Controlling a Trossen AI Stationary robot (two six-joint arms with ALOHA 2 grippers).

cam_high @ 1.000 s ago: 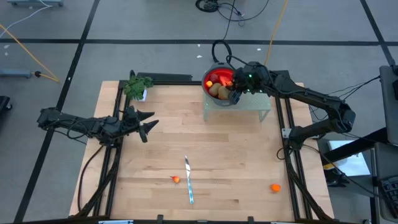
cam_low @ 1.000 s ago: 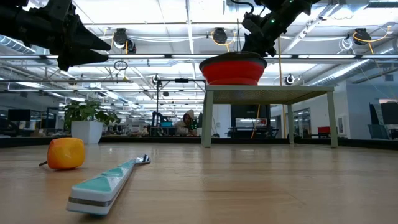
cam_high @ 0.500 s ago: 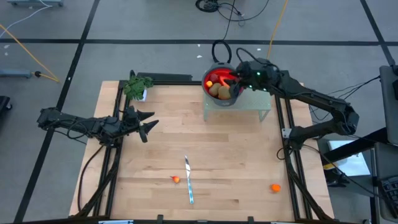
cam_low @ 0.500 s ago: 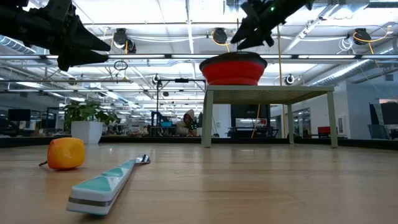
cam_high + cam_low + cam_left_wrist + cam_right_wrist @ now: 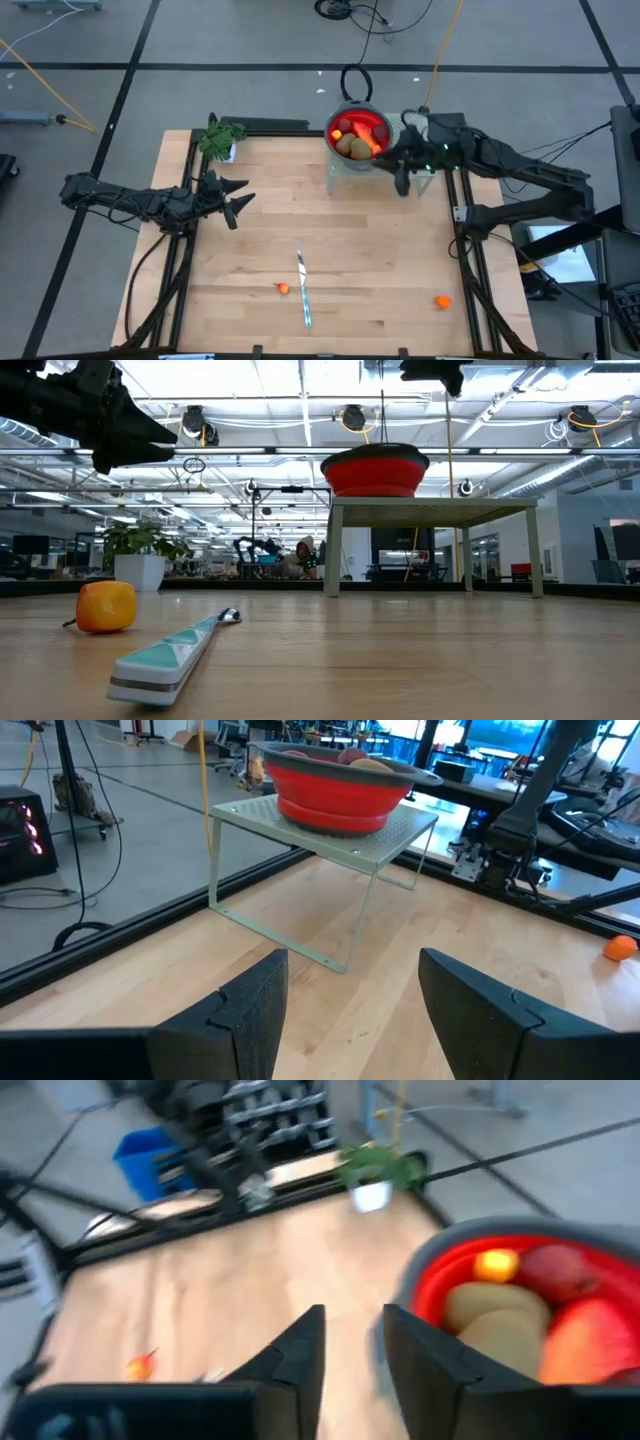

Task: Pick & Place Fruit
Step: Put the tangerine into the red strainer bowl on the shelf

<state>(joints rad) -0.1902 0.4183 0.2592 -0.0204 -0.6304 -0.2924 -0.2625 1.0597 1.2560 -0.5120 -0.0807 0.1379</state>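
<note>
Near edge: a small orange fruit lies on the pale wood-plank table toward the right corner; a second tiny orange piece sits just left of the knife.
Knife: slim knife, silver blade, with a flat handle patterned in teal and white triangles, lying flat on the wood.
Left gripper: left gripper hangs above the table's left side, its two dark wedge-shaped fingers set well apart with nothing between them.
Right gripper: right gripper hovers just right of the bowl, beside the stand; its angular black fingers stand a narrow gap apart and grip nothing.
Stand: a thin-legged stand with a perforated pale green top, at the table's far side.
Bowl: a round red bowl with a grey rim and ribbed, stepped wall rests on the stand.
Fruit in bowl: smooth olive-brown ovals, an orange-red piece, a small yellow-orange bit and two dark red balls are heaped together inside.
Far left corner: leafy green plant in a small white pot.
</note>
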